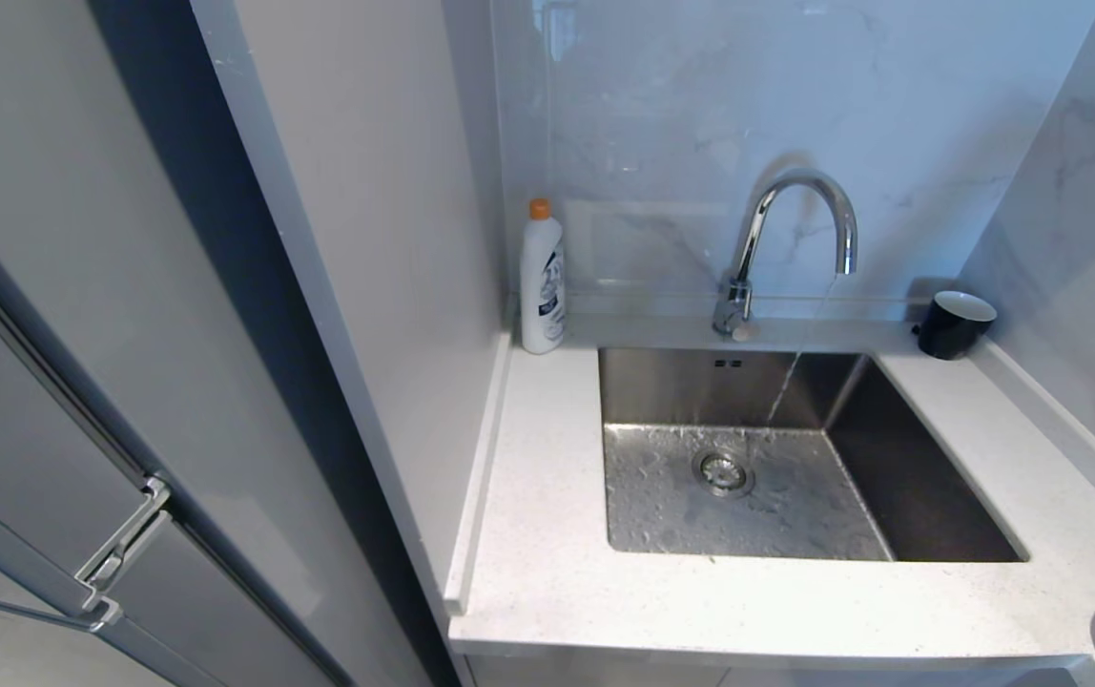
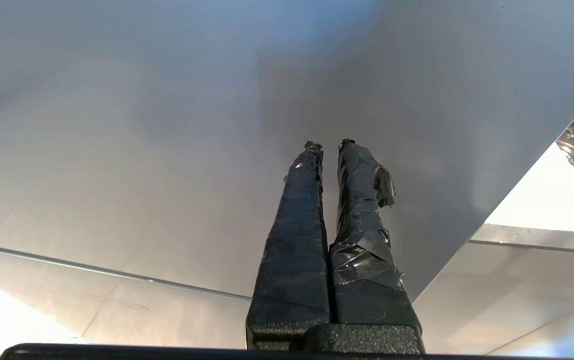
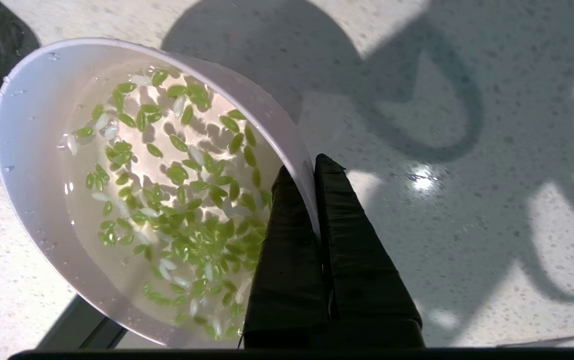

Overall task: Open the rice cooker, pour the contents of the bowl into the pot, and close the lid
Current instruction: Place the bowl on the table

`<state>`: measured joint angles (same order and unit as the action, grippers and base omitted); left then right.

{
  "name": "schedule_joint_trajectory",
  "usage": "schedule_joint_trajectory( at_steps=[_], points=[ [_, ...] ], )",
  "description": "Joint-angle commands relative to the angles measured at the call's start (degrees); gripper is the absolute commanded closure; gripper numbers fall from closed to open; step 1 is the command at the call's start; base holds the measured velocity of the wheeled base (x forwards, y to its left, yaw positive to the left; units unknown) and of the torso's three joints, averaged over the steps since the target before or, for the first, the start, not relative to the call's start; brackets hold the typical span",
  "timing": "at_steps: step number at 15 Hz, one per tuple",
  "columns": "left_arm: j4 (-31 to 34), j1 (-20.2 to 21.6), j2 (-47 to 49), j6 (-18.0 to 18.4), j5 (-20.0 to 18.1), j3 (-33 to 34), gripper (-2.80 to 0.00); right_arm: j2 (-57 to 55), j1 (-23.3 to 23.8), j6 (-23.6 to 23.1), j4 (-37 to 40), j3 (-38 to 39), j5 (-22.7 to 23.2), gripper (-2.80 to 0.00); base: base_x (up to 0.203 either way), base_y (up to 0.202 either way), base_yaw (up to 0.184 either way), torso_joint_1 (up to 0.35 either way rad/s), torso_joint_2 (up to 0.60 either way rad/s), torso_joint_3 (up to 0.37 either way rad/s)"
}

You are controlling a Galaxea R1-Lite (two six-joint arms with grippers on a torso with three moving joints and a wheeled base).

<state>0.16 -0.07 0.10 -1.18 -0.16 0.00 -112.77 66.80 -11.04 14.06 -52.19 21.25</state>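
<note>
In the right wrist view my right gripper (image 3: 307, 167) is shut on the rim of the bowl (image 3: 37, 150), one finger inside and one outside. The bowl is white inside and hangs tilted over the speckled white countertop (image 3: 467, 150). Its contents (image 3: 167, 200) are small bright-green bits with a few whitish ones, lying in clear water. My left gripper (image 2: 327, 145) is shut and empty, parked in front of a plain grey panel (image 2: 117, 150). The rice cooker, its pot and its lid are out of view. Neither arm shows in the head view.
Ahead, a steel sink (image 1: 929, 496) is set in the white counter (image 1: 547, 572). Water runs from the chrome faucet (image 1: 795, 219). A white bottle (image 1: 542, 281) stands at the back left and a black cup (image 1: 954, 322) at the back right. A tall grey cabinet (image 1: 223, 334) closes the left.
</note>
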Motion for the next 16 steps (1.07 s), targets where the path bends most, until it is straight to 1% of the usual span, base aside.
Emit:
schedule_joint_trajectory(
  at_steps=[1,5,8,13,16],
  points=[
    [0.02,-0.01,0.08,-0.05,-0.02,0.0,0.0,-2.75,2.72,-1.35,0.09,0.67,0.19,0.0,0.0,0.0,0.0,0.0,0.0,0.0],
    [0.02,-0.01,0.08,-0.05,-0.02,0.0,0.0,-4.66,4.39,-3.75,-0.34,1.04,0.26,0.0,0.0,0.0,0.0,0.0,0.0,0.0],
    [0.02,-0.01,0.08,-0.05,-0.02,0.0,0.0,-6.29,4.48,-4.24,-1.73,1.54,0.2,0.0,0.0,0.0,0.0,0.0,0.0,0.0],
    [0.02,-0.01,0.08,-0.05,-0.02,0.0,0.0,-8.04,4.39,-4.29,-11.32,4.95,-0.22,0.0,0.0,0.0,0.0,0.0,0.0,0.0],
    [0.02,-0.01,0.08,-0.05,-0.02,0.0,0.0,-8.16,4.39,-4.25,-11.68,4.99,-0.24,0.0,0.0,0.0,0.0,0.0,0.0,0.0]
  ],
)
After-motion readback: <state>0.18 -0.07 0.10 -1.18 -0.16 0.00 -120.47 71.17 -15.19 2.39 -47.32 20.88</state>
